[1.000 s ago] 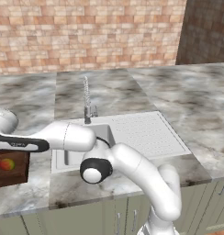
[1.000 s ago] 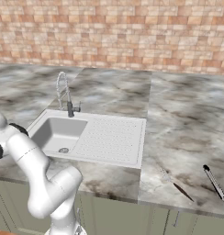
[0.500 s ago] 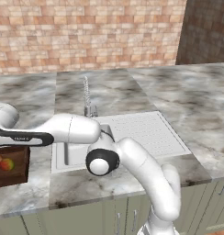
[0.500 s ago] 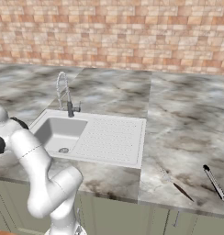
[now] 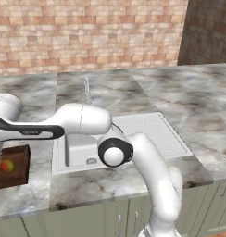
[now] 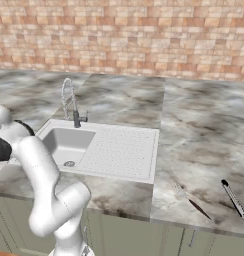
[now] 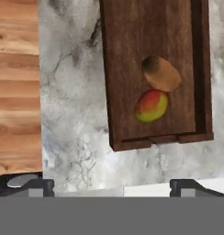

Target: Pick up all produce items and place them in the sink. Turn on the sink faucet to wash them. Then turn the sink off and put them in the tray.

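Note:
In the hand view the dark wooden tray (image 7: 132, 46) lies on the marble counter with both produce items in it. The brown oval (image 7: 161, 73) touches the red-and-yellow-green fruit (image 7: 151, 105). My gripper (image 7: 109, 186) hangs above the counter just off the tray's short end, open and holding nothing. From the left base the tray (image 5: 17, 172) sits at the far left edge with the fruit (image 5: 7, 165) in it, and my arm reaches left over it. The white sink (image 5: 147, 134) (image 6: 119, 150) has an empty basin, and the chrome sink faucet (image 5: 87, 90) (image 6: 69, 100) stands behind it.
The counter's front edge runs beside the tray, with wooden floor (image 7: 17, 82) below it. A dark pen (image 6: 234, 200) and a thin utensil (image 6: 191, 200) lie on the counter far to the right. A brick wall backs the counter.
My elbow and forearm have risen and shifted a little to the right in the left base view. The jaws stay wide. Both produce items rest unmoved in the tray.

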You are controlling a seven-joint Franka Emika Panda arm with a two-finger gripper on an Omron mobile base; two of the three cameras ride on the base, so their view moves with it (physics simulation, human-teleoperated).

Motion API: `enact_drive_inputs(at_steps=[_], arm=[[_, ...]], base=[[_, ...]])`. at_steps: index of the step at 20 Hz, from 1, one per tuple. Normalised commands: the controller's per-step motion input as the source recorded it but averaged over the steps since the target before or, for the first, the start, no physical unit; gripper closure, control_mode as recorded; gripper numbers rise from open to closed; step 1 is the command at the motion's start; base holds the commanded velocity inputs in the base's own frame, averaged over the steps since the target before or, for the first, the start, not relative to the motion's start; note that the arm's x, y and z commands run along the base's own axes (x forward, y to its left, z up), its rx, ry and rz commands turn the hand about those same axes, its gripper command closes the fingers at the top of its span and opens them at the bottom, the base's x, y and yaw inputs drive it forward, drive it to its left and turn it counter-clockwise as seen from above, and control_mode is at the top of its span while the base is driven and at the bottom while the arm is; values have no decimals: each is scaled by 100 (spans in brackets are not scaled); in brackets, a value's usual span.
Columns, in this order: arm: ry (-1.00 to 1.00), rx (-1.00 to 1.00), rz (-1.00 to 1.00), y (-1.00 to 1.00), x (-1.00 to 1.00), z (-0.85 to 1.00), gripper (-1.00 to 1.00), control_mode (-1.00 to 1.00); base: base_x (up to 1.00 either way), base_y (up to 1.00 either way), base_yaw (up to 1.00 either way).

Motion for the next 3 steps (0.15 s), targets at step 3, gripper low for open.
enact_drive_inputs(at_steps=[3], arm=[[-6,-2,4,-65,-26,37,-100,-100]], base=[[0,0,0]])
